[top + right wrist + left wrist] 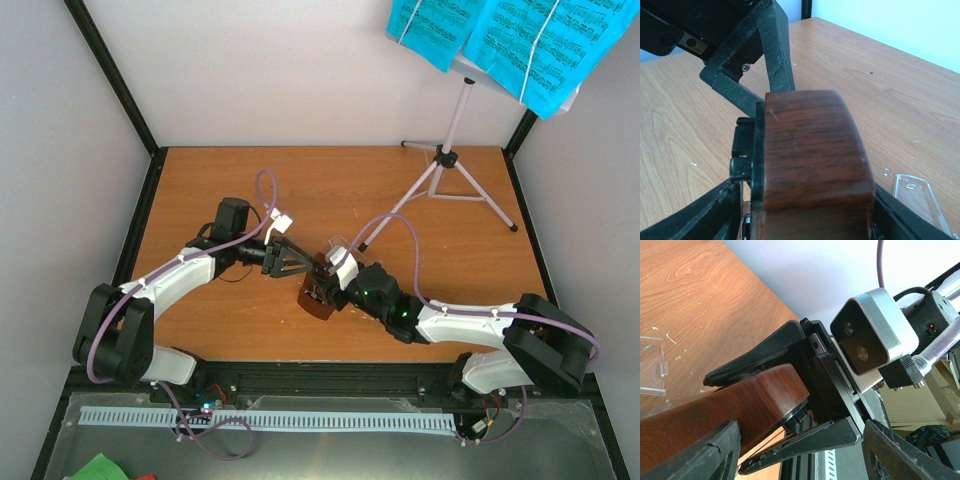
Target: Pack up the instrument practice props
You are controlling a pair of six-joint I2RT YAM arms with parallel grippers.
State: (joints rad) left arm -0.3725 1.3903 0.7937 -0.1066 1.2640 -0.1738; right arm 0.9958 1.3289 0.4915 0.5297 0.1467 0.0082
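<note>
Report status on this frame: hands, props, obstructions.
Left hand open beside metronome; right hand astride it, grip unclear. Clear cover off, on table by right hand. Stand and cyan pages unpacked, far right corner.

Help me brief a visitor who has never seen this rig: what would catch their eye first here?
First, the dark red-brown metronome at mid-table, with the left gripper and the right gripper meeting around it from opposite sides. Next, the bright cyan sheet-music pages at the far right corner, perched on a pale tripod music stand. A clear cover lies on the wooden table beside the metronome.
</note>
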